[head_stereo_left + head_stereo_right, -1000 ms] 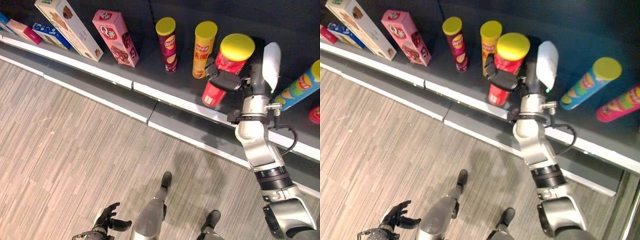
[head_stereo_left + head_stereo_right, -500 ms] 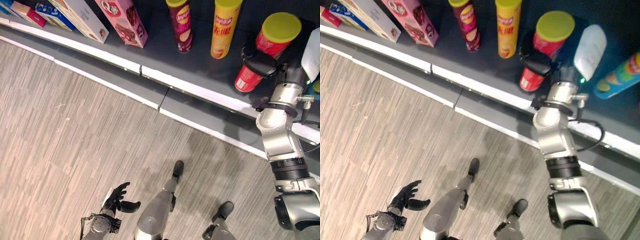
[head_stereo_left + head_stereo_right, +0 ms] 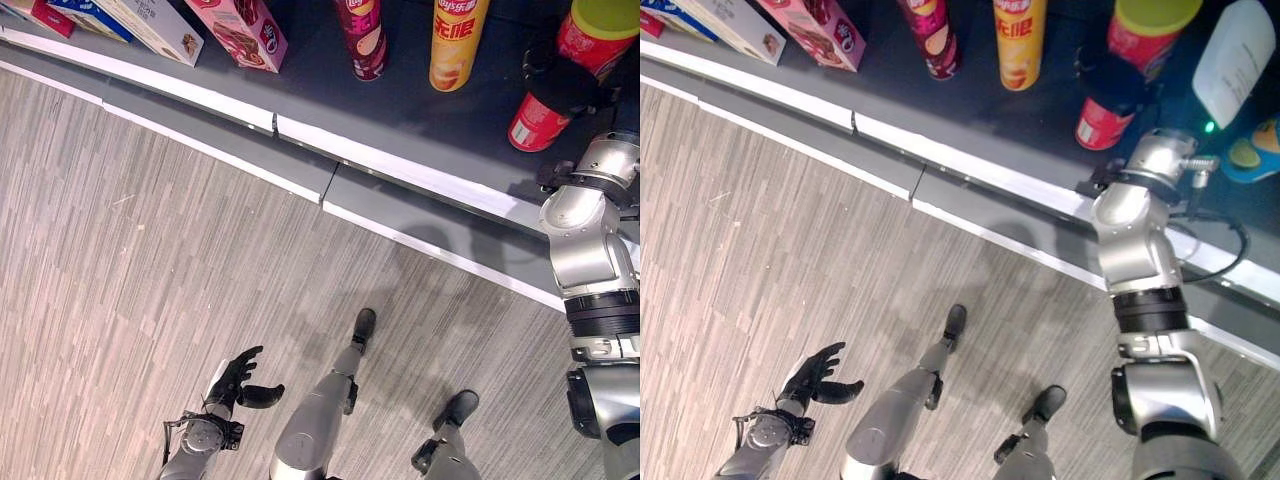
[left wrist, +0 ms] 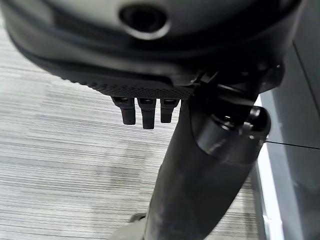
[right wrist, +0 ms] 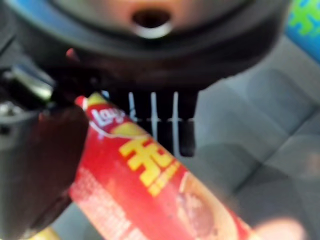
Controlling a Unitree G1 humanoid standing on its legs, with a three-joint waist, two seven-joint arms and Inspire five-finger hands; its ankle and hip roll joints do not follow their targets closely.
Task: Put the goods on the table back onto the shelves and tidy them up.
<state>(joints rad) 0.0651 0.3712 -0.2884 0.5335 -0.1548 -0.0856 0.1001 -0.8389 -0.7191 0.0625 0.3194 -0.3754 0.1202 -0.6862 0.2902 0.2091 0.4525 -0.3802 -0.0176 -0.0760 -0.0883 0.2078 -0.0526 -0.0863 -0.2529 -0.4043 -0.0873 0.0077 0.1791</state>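
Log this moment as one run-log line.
right hand: shut on red can | can: at shelf, beside yellow can | left hand: open, idle, low

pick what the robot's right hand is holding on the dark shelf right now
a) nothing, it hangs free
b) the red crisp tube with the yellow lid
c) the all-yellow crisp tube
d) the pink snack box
b: the right hand is curled round the red crisp tube with the yellow lid on the dark shelf; the right wrist view shows the same red tube against the fingers.
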